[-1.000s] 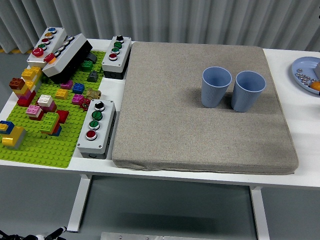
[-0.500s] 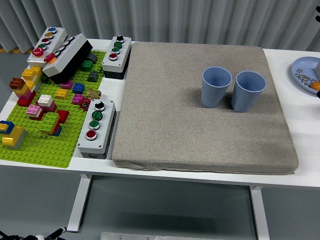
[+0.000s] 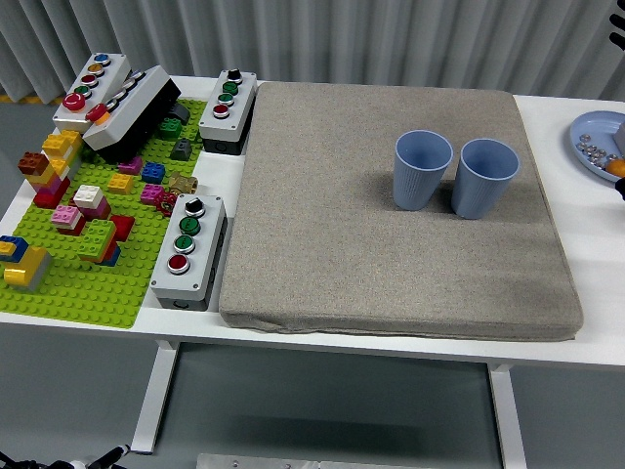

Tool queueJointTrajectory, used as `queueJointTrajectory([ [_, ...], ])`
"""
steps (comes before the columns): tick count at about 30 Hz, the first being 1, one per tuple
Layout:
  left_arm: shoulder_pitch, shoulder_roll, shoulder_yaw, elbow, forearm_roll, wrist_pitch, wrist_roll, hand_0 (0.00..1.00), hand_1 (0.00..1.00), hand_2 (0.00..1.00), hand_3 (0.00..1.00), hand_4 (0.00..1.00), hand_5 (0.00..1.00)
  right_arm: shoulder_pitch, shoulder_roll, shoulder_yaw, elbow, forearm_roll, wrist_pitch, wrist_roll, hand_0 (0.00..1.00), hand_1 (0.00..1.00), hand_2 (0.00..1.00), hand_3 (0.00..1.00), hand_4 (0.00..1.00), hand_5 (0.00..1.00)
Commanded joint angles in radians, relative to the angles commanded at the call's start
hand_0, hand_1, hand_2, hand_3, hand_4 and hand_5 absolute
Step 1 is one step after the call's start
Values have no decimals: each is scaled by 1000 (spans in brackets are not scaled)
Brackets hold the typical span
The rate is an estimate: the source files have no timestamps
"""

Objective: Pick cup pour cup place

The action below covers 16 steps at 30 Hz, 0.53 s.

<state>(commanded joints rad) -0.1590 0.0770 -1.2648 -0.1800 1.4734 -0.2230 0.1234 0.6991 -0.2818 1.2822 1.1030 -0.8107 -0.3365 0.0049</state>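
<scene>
**benchwatcher:** what's on the desk point(image 3: 586, 256) right now, biggest first?

**me:** Biggest thing is the grey fabric mat point(image 3: 391, 205), covering the middle and most of the right side. Left of it is a green brick baseplate point(image 3: 78, 283) with loose coloured bricks point(image 3: 88, 220) stacked and scattered over it. Then four grey button boxes: one at the mat's near-left edge point(image 3: 187, 250), one at its far-left corner point(image 3: 229, 110), and two at the far left point(image 3: 93, 88), one leaning on the other.

**benchwatcher:** and the cups?

**me:** Two blue cups, both upright on the far-right part of the mat, just beside each other, maybe touching. Left cup point(image 3: 422, 169), right cup point(image 3: 484, 177). Can't see anything in either from here. There's also a blue plate point(image 3: 591, 142) cut off by the right edge, with small bits on it.

**benchwatcher:** your hands?

**me:** Left one just pokes into the shot at the bottom left corner. Of the right hand point(image 3: 619, 191) just a dark sliver pokes in at the right edge by the plate, well apart from the cups. Can't tell if it's open or curled.
</scene>
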Motion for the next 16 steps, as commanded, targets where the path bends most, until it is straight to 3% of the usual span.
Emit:
queueJointTrajectory([
  [16, -2, 0, -10, 0, 8, -1, 1, 845, 865, 884, 784, 593, 998, 1, 0, 7, 1, 2, 1, 0, 864, 752, 749, 756, 762, 998],
])
